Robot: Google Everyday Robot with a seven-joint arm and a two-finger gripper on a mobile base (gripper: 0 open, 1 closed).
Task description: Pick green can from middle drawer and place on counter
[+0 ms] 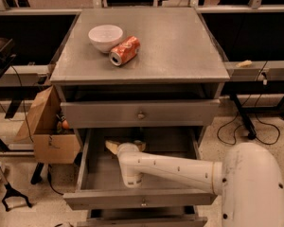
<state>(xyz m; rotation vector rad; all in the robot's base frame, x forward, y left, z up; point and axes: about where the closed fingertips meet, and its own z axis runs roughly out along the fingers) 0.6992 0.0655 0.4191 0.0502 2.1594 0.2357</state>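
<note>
**Q:** What is in front of the camera?

**A:** A grey drawer cabinet seen from above. Its flat speckled counter [180,46] carries a white bowl [105,37] near the back left. An orange can [124,50] lies on its side just beside the bowl, to the right.

**Q:** And the drawers?

**A:** The top drawer [180,112] is partly open. The middle drawer [99,176] below it is pulled out, showing its grey floor.

**Q:** Where is the robot?

**A:** Its white body [253,188] fills the lower right corner. The white arm [170,167] stretches left across the open drawer and bends down into it. The gripper [111,147] is a pale tan tip at the end, low inside the drawer and pointing toward its back left.

**Q:** Is the gripper holding anything?

**A:** It is fully open, but I cannot tell whether it has hold of anything.

**Q:** Where is the green can?

**A:** Possibly the small dark shape at the back of the drawer, just right of the gripper, is the green can [139,145]. The arm hides most of it.

**Q:** Anything else?

**A:** A cardboard box [47,136] sits on the floor left of the cabinet.
</note>
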